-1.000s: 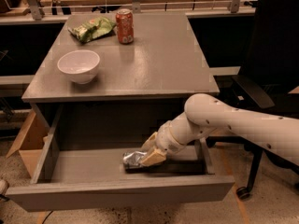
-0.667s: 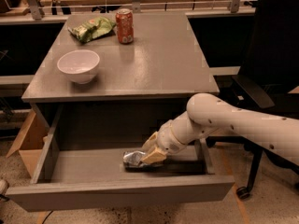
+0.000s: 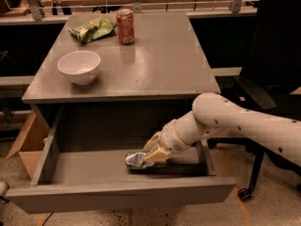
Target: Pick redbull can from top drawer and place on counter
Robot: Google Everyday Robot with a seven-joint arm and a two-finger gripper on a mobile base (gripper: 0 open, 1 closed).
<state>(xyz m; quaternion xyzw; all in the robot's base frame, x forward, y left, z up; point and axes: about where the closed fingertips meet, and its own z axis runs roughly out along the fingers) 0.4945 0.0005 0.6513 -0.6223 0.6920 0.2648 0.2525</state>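
In the camera view we see the top drawer (image 3: 117, 197) pulled wide open below the counter (image 3: 164, 65), its plain grey front nearest to us and its grey side walls running back under the tabletop. The redbull can (image 3: 136, 160) lies on its side on the drawer floor, right of the middle and nearer the front wall than the back. It is a small, crinkly silver shape with dull reflections.

The white arm (image 3: 235, 121) comes in from the right edge, passes over the drawer's right wall and bends down into the drawer. At its end the gripper (image 3: 151, 154) sits low inside the drawer, right at the can's right-hand end and touching it as far as we can see. It has closed on the can.

On the counter stand three other things. A white bowl (image 3: 79, 66) sits near the left front corner. An orange-red soda can (image 3: 125, 26) stands upright toward the back, and a crumpled green snack bag (image 3: 92, 28) lies just beside it on the left.

A black office chair (image 3: 275, 55) stands to the right of the counter, behind the arm. An open cardboard box (image 3: 27, 147) sits on the floor at the left — partly hidden by the drawer's side.
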